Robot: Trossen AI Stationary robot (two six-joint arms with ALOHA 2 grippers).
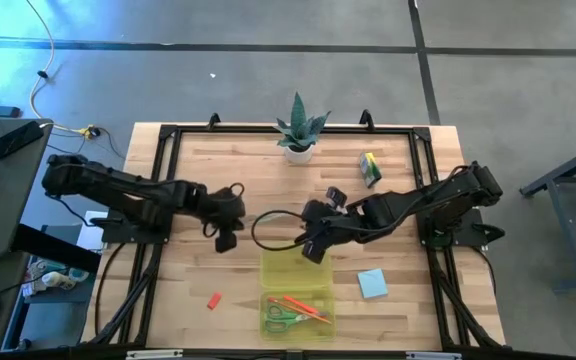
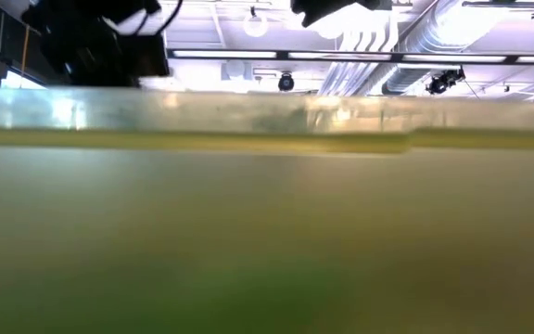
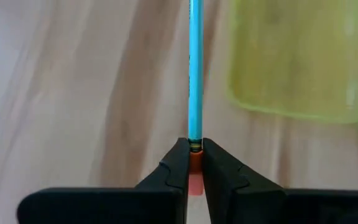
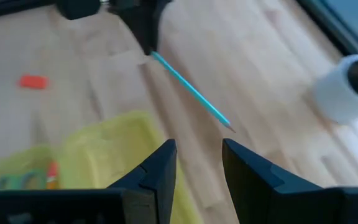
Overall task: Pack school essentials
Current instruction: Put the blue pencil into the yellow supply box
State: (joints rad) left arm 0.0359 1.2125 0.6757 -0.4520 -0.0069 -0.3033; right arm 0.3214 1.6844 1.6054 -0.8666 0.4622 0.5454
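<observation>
My left gripper hangs over the table's middle, left of the translucent yellow-green case, and is shut on a light-blue pencil. My right gripper is open above the case's far edge and touches nothing; its wrist view shows the pencil ahead of it. Green-handled scissors and orange pencils lie in the case's near half. A small red eraser, a light-blue notepad and the green-yellow crayon box lie flat on the table. My left gripper pinches the pencil at its eraser end, between the two fingertips. The pencil lies along the fingers and sticks straight out ahead of them. Its sharpened tip points toward the far right; whether the tip touches the wood I cannot tell.
A potted spiky plant stands at the far edge's middle. A black cable loop hangs between the two grippers. The low view is filled by the case's wall. Bare wood lies left of the case and at the table's far left.
</observation>
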